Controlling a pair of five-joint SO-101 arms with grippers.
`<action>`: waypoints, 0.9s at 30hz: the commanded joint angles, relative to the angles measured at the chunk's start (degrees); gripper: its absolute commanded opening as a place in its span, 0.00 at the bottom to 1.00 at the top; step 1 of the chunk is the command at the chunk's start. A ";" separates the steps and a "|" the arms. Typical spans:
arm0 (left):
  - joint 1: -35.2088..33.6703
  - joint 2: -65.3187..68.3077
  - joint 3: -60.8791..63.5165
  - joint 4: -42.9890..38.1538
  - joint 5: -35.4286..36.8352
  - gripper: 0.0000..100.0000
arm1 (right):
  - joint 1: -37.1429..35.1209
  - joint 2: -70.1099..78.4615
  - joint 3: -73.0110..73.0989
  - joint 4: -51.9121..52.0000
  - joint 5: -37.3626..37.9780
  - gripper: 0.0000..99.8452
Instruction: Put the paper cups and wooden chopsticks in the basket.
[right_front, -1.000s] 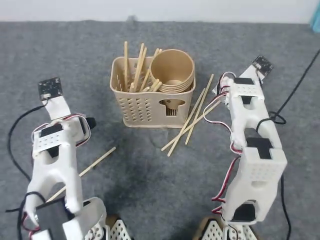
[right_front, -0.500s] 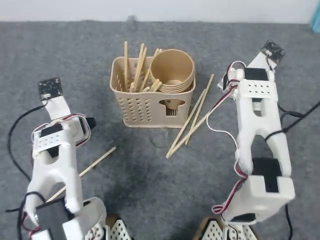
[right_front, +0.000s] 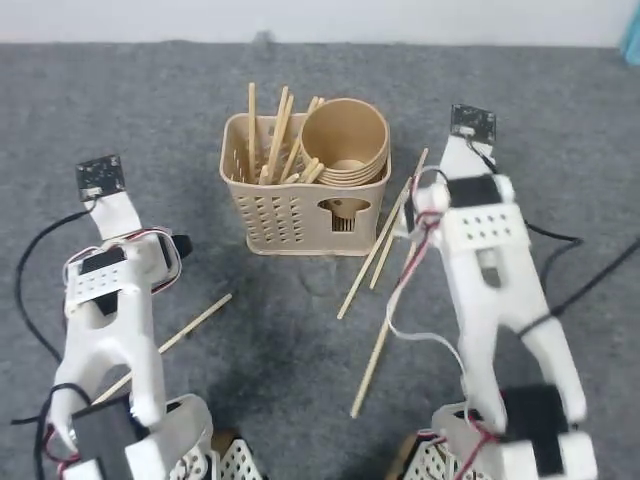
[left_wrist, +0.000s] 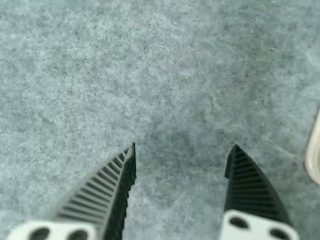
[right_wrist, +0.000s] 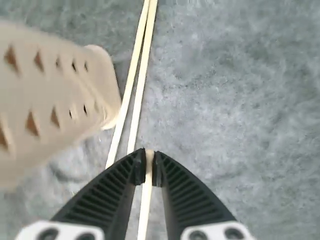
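Several chopsticks (right_front: 270, 135), stacked paper cups (right_front: 345, 140) in basket (right_front: 290, 215); right fingers (right_wrist: 125, 185) clamped on chopstick (right_wrist: 143, 215), left fingers (left_wrist: 117, 185) apart.

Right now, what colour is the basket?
The basket is beige; clearest in the high view.

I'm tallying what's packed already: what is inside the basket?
Inside the basket are a nested stack of paper cups and several wooden chopsticks leaning beside it. The basket's floor and the chopsticks' lower ends are covered.

The right jaws pinch a wooden chopstick (right_wrist: 144, 205), two more chopsticks (right_wrist: 143, 65) lying beside the basket (right_wrist: 50, 100) corner on grey carpet (right_wrist: 240, 100)
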 joint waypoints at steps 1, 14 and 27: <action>0.18 -0.26 -2.15 -0.88 -0.44 0.28 | -0.48 -11.30 3.34 1.10 6.07 0.01; 0.18 -0.26 -2.15 -0.88 -0.44 0.28 | -3.38 -51.38 22.59 0.40 20.48 0.01; 0.18 -0.26 -2.15 -0.88 -0.44 0.28 | -16.48 -72.75 24.26 -15.96 10.11 0.01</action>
